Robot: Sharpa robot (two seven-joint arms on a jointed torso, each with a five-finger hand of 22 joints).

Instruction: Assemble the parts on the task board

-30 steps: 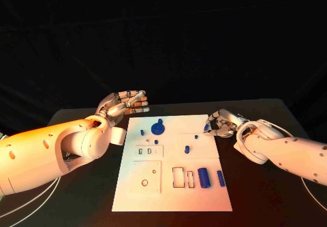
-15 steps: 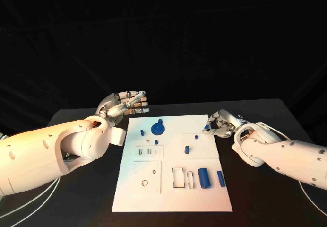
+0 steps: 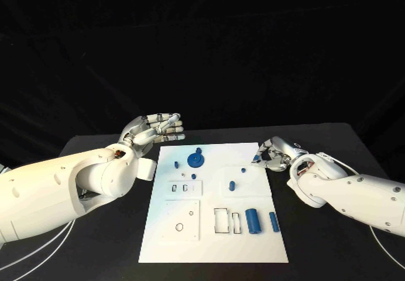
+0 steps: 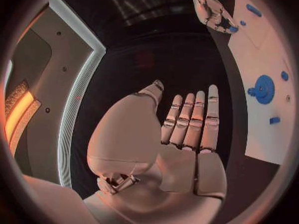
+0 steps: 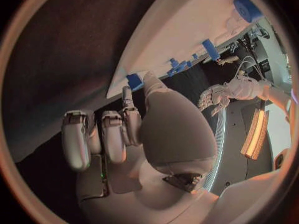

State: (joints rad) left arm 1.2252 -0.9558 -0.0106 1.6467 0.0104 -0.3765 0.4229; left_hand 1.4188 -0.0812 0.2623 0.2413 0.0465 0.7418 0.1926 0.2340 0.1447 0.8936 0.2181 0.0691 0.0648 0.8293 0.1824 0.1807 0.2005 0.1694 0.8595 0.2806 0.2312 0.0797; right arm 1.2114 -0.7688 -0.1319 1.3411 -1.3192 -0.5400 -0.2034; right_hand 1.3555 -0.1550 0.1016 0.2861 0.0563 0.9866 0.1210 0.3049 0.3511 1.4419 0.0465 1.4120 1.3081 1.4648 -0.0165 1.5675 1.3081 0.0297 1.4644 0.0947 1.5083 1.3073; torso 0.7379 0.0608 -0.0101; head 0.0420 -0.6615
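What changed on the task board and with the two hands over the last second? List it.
Nothing visibly moved. The right robot hand still pinches a small blue part at the right edge of the task board. The left robot hand stays raised and open beside the board's far left corner. The blue gear and the other blue parts lie as before.

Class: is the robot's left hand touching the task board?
Apart. In the head view the left hand is raised beyond the board's far left corner; the left wrist view shows dark table between its fingers and the board.
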